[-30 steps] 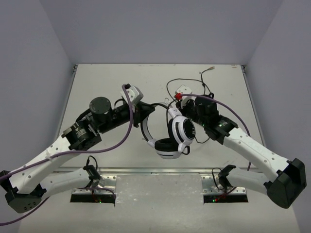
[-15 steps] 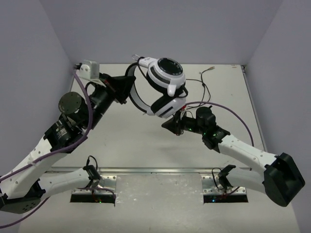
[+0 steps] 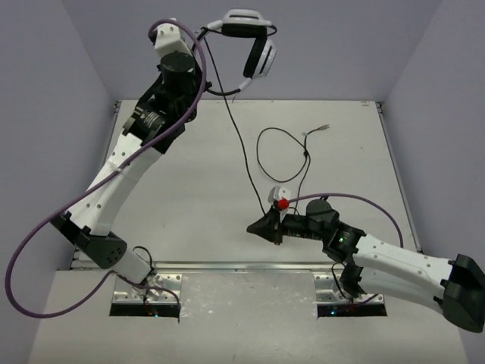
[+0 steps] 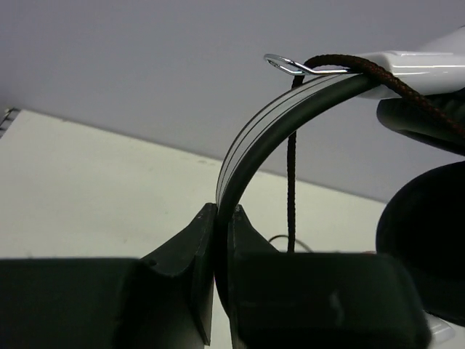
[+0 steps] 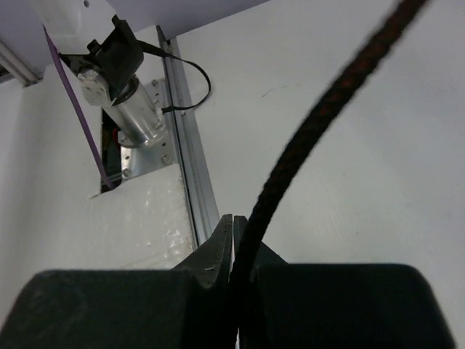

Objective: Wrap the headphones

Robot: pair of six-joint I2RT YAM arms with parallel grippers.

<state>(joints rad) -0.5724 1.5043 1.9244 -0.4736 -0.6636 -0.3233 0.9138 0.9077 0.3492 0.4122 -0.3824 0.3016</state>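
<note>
Headphones [image 3: 256, 47] hang high over the table's [image 3: 174, 174] far edge, headband [image 4: 247, 145] pinched in the left claw [image 4: 220, 222]; the right claw [image 5: 232, 236] clamps their cord [image 3: 241, 148] near the near edge.

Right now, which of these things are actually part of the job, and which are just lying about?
Part of the job:
- headphones, held high by the left gripper on the headband
- cord, pinched by the right gripper

Just there:
- purple cables on the arms
- table
- metal rail at the near edge
</note>
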